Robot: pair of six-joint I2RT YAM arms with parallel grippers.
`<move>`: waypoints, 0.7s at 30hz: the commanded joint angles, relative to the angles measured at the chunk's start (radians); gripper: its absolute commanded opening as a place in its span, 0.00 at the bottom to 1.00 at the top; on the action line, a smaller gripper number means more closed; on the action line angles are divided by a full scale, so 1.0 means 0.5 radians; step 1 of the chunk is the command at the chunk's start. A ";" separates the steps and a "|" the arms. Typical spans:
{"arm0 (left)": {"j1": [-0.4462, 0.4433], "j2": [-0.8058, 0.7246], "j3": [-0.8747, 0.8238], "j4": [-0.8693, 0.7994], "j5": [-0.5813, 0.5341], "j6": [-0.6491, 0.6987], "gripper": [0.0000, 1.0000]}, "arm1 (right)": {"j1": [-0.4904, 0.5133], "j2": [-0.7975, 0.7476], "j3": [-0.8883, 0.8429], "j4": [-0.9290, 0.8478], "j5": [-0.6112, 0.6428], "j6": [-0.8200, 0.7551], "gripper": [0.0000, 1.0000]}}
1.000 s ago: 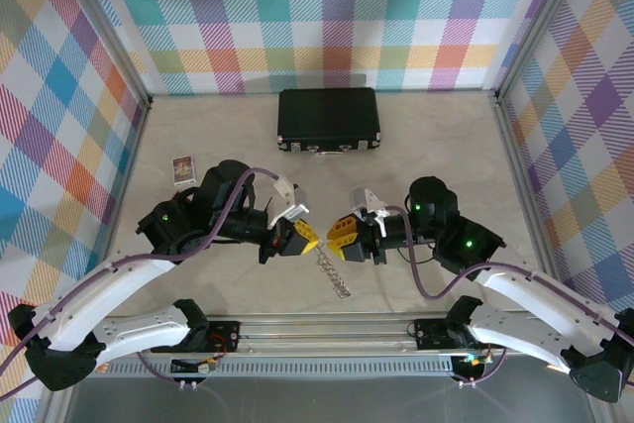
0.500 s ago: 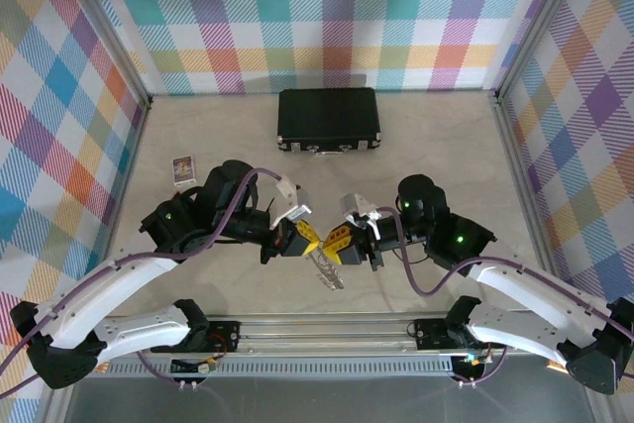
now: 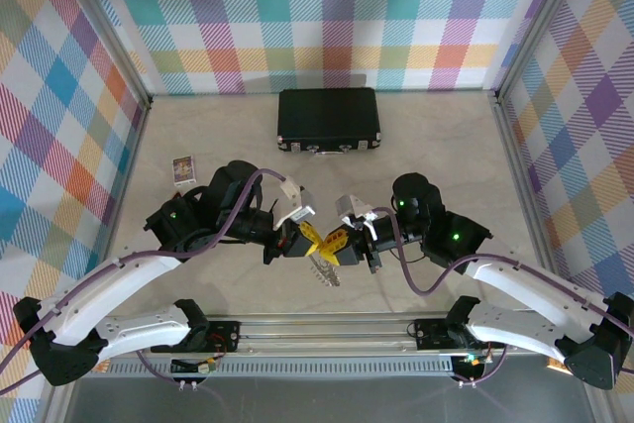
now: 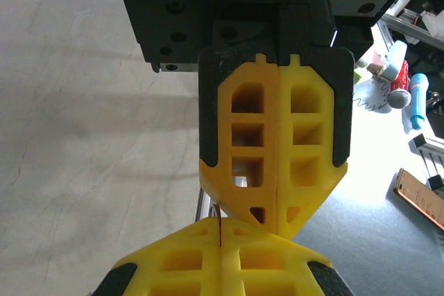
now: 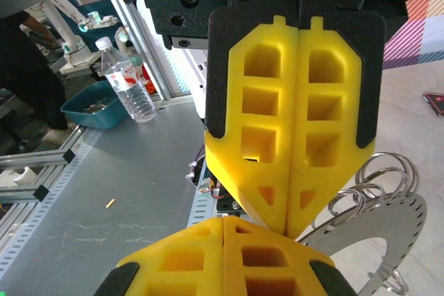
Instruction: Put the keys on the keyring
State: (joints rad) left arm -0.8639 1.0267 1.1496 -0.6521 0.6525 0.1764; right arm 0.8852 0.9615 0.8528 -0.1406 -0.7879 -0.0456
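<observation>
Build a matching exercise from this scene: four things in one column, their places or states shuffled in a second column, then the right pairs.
Things:
1. black case
2. small card
3. keyring
4. left gripper

Places or states:
A. dangling below the meeting fingertips
B. shut, tip to tip with the right gripper
C. closed, at the far edge of the table
D. lying flat at the left side of the table

Pairs: 1-C; 2-D; 3-A; 4-B
</observation>
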 commanded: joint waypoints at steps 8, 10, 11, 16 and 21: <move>-0.033 -0.045 0.017 0.124 0.014 -0.028 0.00 | 0.025 -0.021 0.051 0.000 -0.070 -0.038 0.00; -0.030 -0.050 0.016 0.123 0.020 -0.031 0.00 | 0.024 -0.028 0.051 -0.003 -0.082 -0.040 0.00; -0.031 -0.056 0.014 0.121 0.023 -0.032 0.00 | 0.027 -0.030 0.052 -0.006 -0.090 -0.041 0.00; -0.032 -0.059 0.016 0.132 0.040 -0.034 0.00 | 0.024 -0.060 0.047 -0.006 -0.131 -0.038 0.00; -0.032 -0.047 0.026 0.126 0.054 -0.034 0.00 | 0.024 -0.071 0.046 -0.049 -0.108 -0.058 0.00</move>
State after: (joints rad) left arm -0.8639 1.0237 1.1492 -0.6254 0.6537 0.1719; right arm 0.8917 0.9436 0.8532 -0.1436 -0.8146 -0.0463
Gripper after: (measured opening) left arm 0.050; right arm 0.051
